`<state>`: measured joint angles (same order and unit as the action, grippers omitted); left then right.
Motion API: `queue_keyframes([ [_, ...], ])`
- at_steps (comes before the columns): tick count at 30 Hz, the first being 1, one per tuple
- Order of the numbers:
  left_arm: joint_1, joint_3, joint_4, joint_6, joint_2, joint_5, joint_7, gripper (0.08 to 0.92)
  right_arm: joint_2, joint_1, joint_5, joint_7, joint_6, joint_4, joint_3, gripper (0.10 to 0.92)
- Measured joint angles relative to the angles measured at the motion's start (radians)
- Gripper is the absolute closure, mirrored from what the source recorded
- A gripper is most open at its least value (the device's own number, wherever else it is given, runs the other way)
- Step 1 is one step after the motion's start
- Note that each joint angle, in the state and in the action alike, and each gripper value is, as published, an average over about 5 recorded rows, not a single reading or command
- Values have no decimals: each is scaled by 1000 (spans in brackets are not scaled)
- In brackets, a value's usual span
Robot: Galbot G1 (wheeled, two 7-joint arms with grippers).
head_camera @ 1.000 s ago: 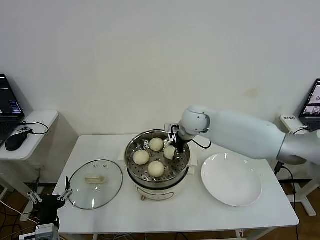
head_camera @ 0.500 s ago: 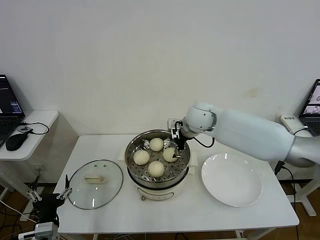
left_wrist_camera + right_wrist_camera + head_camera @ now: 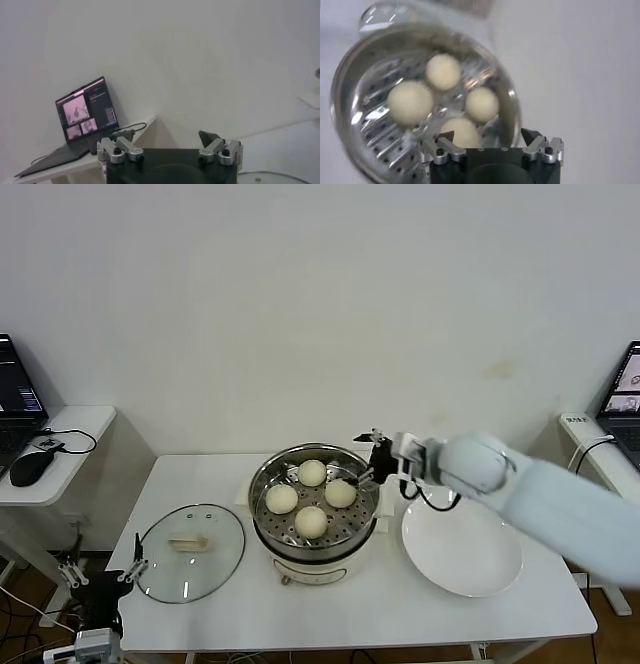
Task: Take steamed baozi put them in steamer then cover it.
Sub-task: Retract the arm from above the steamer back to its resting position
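The steamer [image 3: 268, 529] stands mid-table, a shiny steel pot on a white base. Four cream-white baozi lie on its perforated tray: far [image 3: 312, 472], right [image 3: 340, 493], left [image 3: 282, 498] and near [image 3: 311, 521]. My right gripper [image 3: 373, 456] hovers at the pot's far right rim, open and empty. In the right wrist view the open gripper [image 3: 487, 134] looks down on the steamer [image 3: 355, 115] with all four baozi [image 3: 410, 102]. My left gripper [image 3: 100, 572] is held well above the table top at the table's front left corner, open and empty [image 3: 155, 140].
The clear glass lid [image 3: 190, 552] with a cream handle lies on the table left of the steamer. An empty white plate [image 3: 462, 549] lies to its right. A side desk [image 3: 60, 454] with a laptop [image 3: 85, 112] and mouse stands at the far left.
My right gripper let go of the fourth baozi on the tray's right side, opened, and drew back to the right, out of the pot. The left arm has not moved.
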<state>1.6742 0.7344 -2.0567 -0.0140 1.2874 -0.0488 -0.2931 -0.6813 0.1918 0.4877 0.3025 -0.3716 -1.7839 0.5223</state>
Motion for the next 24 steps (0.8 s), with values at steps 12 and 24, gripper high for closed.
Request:
queue_keyframes([
  [12,-27,-27,69,42,-11,-62,-2,177,-289,751,-182,-64,329,-59,-769,203],
  [24,-57,3,233,122,-76,-502,-42,177,-573,1207,-264,-63,474,-105,-1256,202],
])
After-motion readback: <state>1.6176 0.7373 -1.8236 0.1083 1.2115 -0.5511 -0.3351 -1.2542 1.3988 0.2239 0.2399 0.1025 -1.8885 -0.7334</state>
